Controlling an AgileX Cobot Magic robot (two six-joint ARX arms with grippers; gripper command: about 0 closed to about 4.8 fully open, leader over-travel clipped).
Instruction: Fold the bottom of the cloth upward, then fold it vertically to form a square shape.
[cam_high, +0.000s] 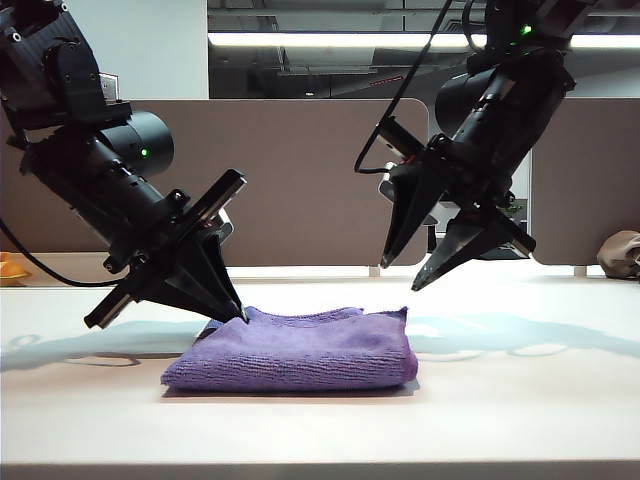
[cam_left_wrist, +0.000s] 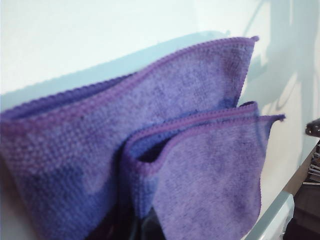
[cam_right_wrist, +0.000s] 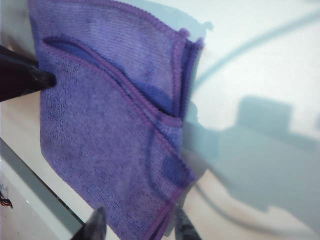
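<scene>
1. So the fuzzy purple microfibre cloth with the darker stitched hem (cam_high: 295, 350) sits folded into a rough rectangle on the pale tabletop (cam_high: 520, 400), about mid-table.
2. The left gripper (cam_high: 238, 315) is tipped down at the cloth's back-left corner, fingertips right on the fabric. In the left wrist view the cloth (cam_left_wrist: 150, 150) fills about half the picture, its top layers lifted and curling near the fingers, which look pinched on the corner, though the tips themselves are mostly hidden.
3. The right gripper (cam_high: 398, 277) hangs in the air above the cloth's right edge, clear of it, its fingers parted about halfway with nothing between them.
4. The right wrist view shows the cloth (cam_right_wrist: 110, 130) with its layers fanned apart at one corner.
5. A small brown-grey lumpy thing (cam_high: 620, 255) sits at the far right edge, well away.
</scene>
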